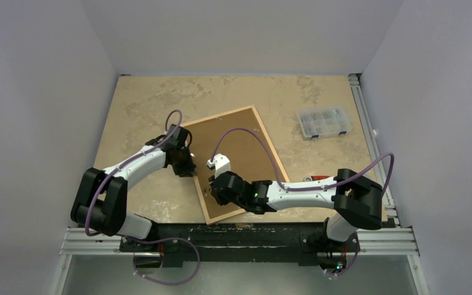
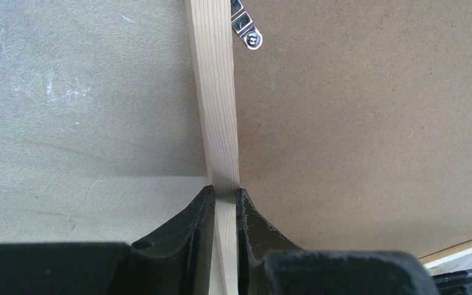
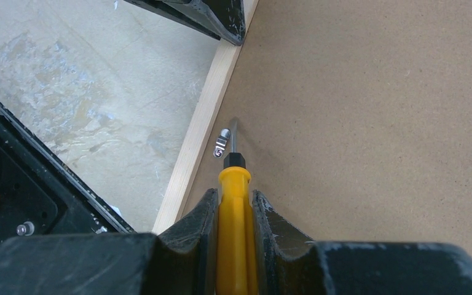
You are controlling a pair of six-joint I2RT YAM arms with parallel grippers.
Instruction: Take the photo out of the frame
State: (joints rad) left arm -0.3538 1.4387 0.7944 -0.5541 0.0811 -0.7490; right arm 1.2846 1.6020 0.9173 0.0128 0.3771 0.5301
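The frame (image 1: 218, 116) of light wood rails lies face down on the table, its brown backing board (image 1: 246, 144) up. The photo is hidden under the board. My left gripper (image 1: 190, 169) is shut on the frame's left rail (image 2: 216, 92), one finger on each side (image 2: 224, 193). My right gripper (image 1: 212, 184) is shut on a yellow-handled screwdriver (image 3: 235, 209). The screwdriver's tip rests on the board beside a small metal clip (image 3: 221, 142) next to the rail (image 3: 203, 129). Another clip (image 2: 249, 34) shows in the left wrist view.
A clear plastic box of small parts (image 1: 324, 121) sits at the back right. A red item (image 1: 319, 178) lies by the right arm, partly hidden. White walls close in the table on three sides; a metal rail (image 1: 369, 141) runs along its right edge.
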